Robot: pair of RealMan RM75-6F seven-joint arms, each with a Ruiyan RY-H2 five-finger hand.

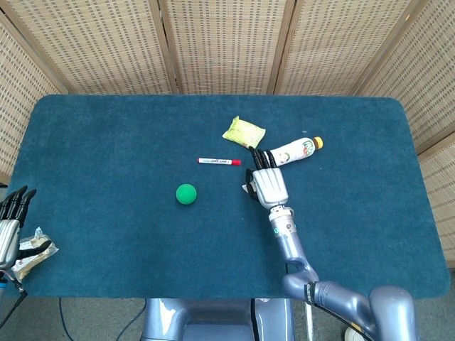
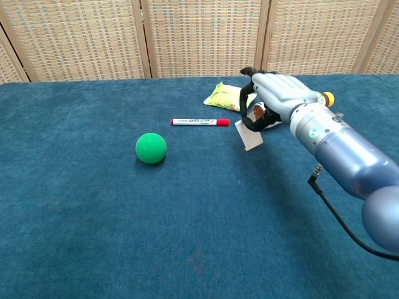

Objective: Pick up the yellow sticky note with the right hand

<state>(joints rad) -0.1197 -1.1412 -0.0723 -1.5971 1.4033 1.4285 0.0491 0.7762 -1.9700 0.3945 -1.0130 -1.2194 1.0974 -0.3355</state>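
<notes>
The yellow sticky note (image 2: 249,136) hangs off the table, showing its pale underside in the chest view. My right hand (image 2: 274,99) pinches its top edge between thumb and fingers and holds it above the blue cloth. From the head view the right hand (image 1: 266,186) covers almost all of the sticky note (image 1: 246,189); only a sliver shows at the hand's left side. My left hand (image 1: 11,227) lies at the table's near left edge with fingers straight and apart, holding nothing.
A green ball (image 2: 151,147) sits left of the raised note. A red marker (image 2: 200,122) and a yellow-green snack packet (image 2: 229,96) lie just beyond it. A bottle (image 1: 295,150) lies behind the right hand. A crumpled wrapper (image 1: 32,250) rests by the left hand.
</notes>
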